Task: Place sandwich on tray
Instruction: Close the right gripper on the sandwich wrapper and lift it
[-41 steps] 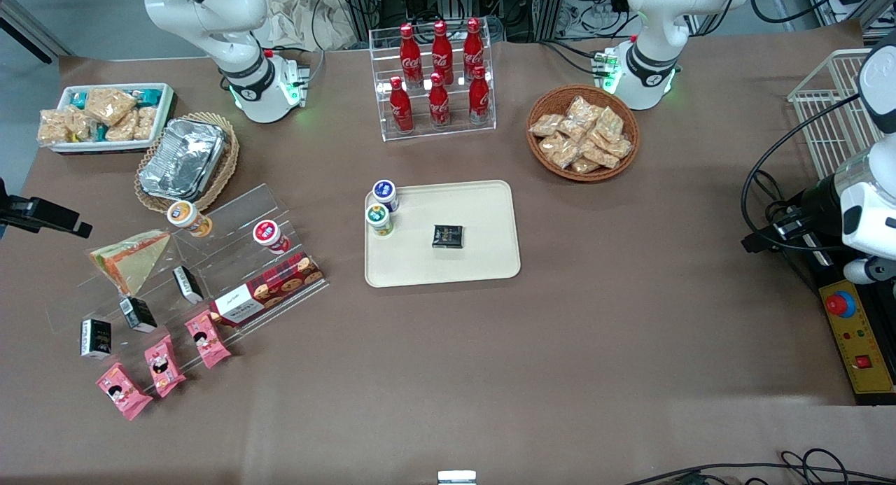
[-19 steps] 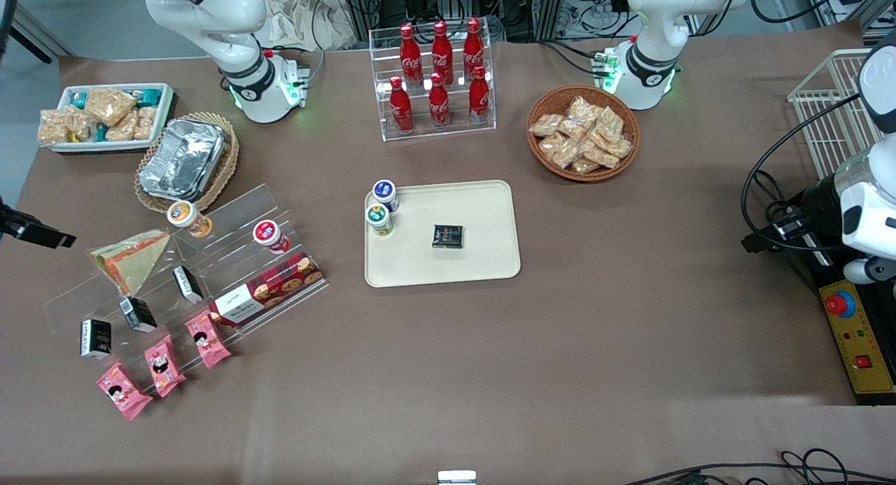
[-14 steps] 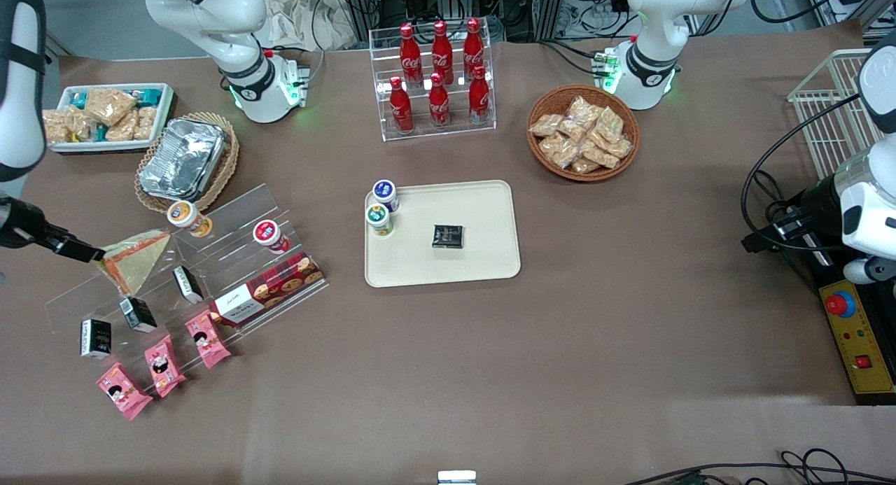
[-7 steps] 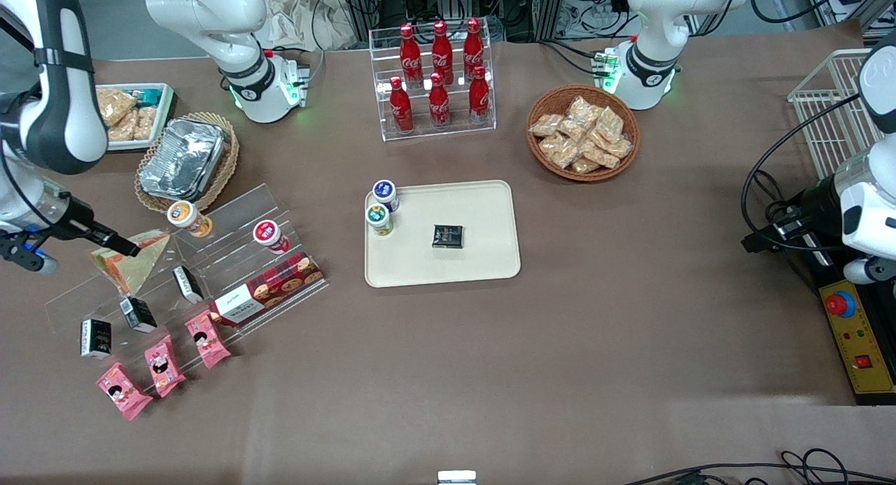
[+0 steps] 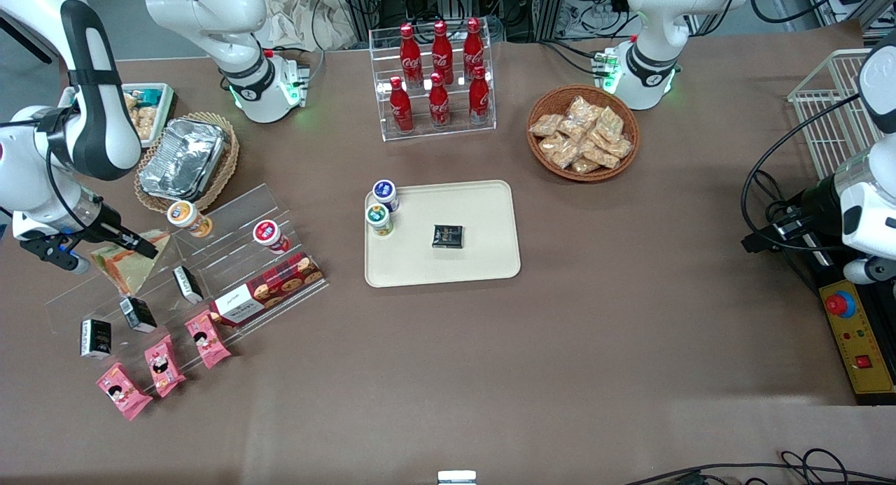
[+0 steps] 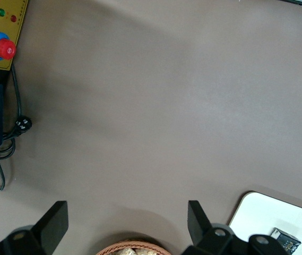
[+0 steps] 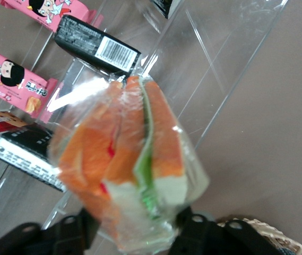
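The sandwich is a clear-wrapped wedge with orange, red and green layers. It lies on the upper step of a clear acrylic stand toward the working arm's end of the table. My right gripper is down at the sandwich, open, with a finger on each side of it. In the right wrist view the sandwich fills the gap between the gripper's dark fingers. The cream tray lies at the table's middle, apart from the gripper.
On the tray stand two small cups and a black packet. The stand also holds black boxes, pink packets, a cookie box and two cups. A foil pan in a basket sits farther from the camera.
The right arm has swung in from the table's end and come down over the stand. Its gripper now straddles the sandwich, which has stayed where it was.
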Tool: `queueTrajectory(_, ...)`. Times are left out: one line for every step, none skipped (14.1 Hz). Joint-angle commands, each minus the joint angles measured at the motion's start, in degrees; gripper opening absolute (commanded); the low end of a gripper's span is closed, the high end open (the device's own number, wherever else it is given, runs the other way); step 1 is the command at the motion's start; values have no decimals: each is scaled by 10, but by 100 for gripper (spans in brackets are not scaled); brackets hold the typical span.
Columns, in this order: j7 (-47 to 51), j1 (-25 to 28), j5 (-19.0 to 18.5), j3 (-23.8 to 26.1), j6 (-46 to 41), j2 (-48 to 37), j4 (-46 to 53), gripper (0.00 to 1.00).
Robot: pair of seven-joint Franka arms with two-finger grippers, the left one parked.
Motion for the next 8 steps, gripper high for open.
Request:
queueTrajectory(0, 5, -10, 0, 11, 3, 11, 0)
queueTrajectory(2, 12, -10, 1, 5, -2, 19, 0)
queueTrajectory(0, 17, -10, 1, -5, -12, 30, 0)
queueTrajectory(-3, 16, -10, 1, -30, -21, 48, 0)
queueTrajectory(-5, 17, -10, 1, -69, -32, 72, 0)
queueTrajectory(-14, 17, -10, 3, -120, -37, 112, 0)
queueTrajectory(-28, 22, -10, 11, -178, -37, 162, 0)
queueTrajectory(-41, 25, -10, 17, -236, -32, 211, 0)
